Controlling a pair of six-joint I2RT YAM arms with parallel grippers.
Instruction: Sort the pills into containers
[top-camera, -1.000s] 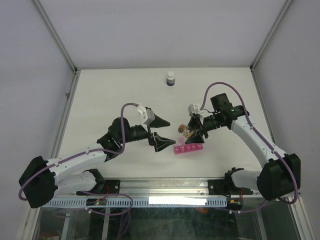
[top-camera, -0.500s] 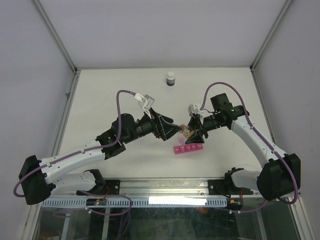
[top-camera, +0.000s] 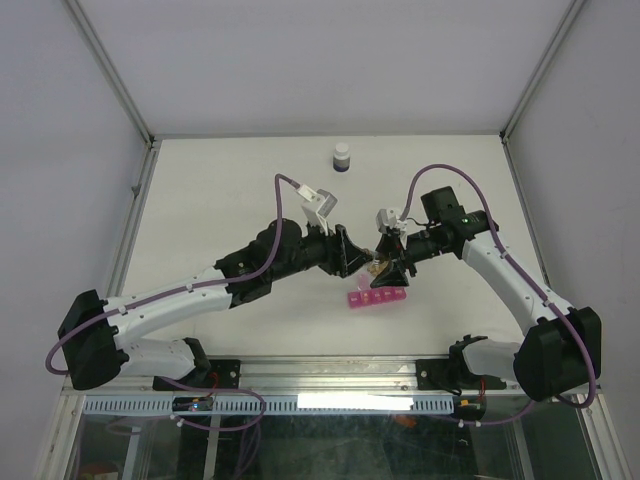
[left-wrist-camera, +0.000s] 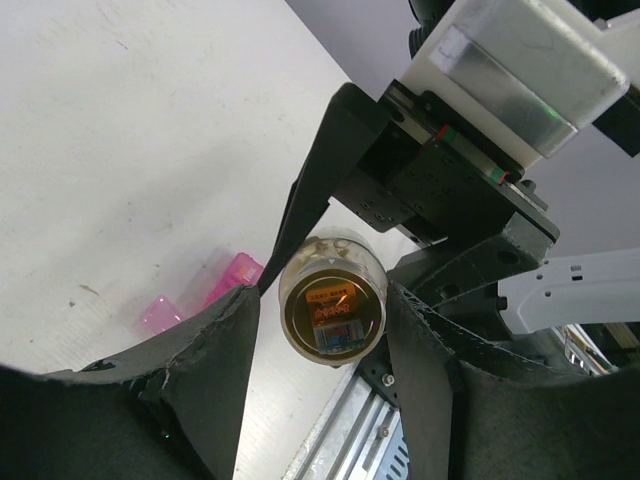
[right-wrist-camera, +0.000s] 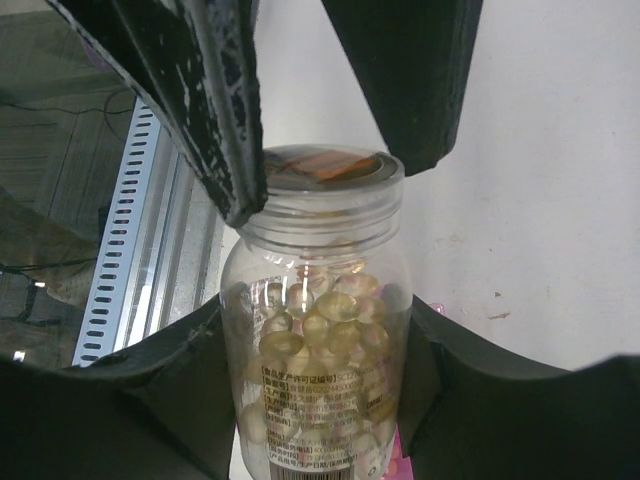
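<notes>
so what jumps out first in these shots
Mid-table, both arms meet at one clear pill bottle full of yellowish capsules: the right claw grips its body and the left claw straddles its top. Right by it on the table lies the pink pill organiser, and a dark white-capped bottle stands alone at the far edge.
</notes>
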